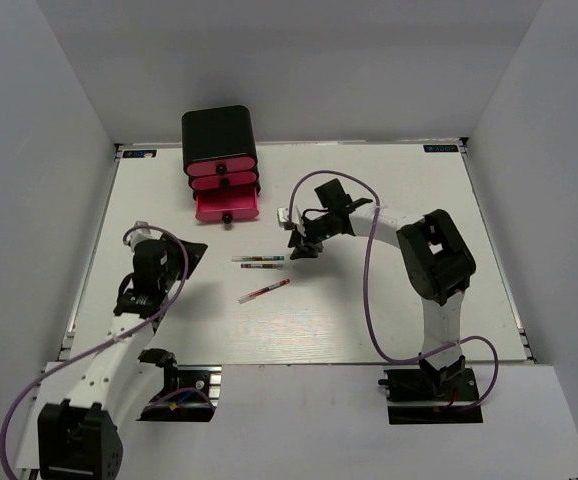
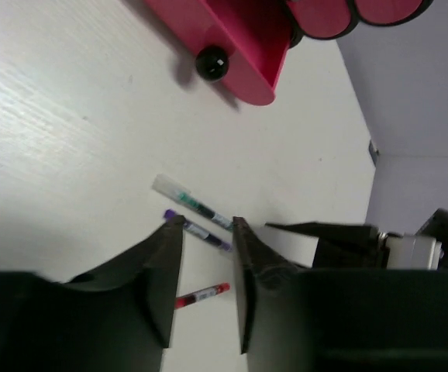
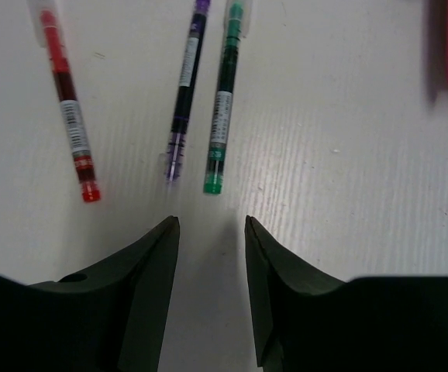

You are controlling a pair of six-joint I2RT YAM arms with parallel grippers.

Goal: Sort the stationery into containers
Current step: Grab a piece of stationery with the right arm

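Tabletop (image 1: 389, 300): white, with three thin pens lying loose near its middle. Black rounded cabinet (image 1: 218, 128) stands at the far edge, left of centre, with three pink drawers stacked in it. The upper two are pushed in. The bottom drawer (image 1: 227, 205) is pulled out toward the arms, its round black knob (image 1: 228, 217) facing front. Its contents cannot be made out.

Pens:
- Green-tipped pen (image 1: 258, 258) and purple-tipped pen (image 1: 261, 266) lie side by side, nearly parallel and close together. They do not touch.
- Red pen (image 1: 264, 291) lies nearer the arms, slanted and apart from the pair.
- All three lie flat in front of the open drawer, outside it.

Left pincer (image 1: 184, 258): well above the tabletop, left of the pens and pointing toward them. Released, jaws apart with nothing between them. In its wrist view, the purple-tipped pen (image 2: 197, 230) and red pen (image 2: 202, 295) show through the gap.

Right pincer (image 1: 301, 247): just right of the pen pair. Released and holding nothing. In its wrist view, the fingertips (image 3: 170, 226) are short of the near ends of the green-tipped pen (image 3: 222, 101) and purple-tipped pen (image 3: 185, 93), not touching them.
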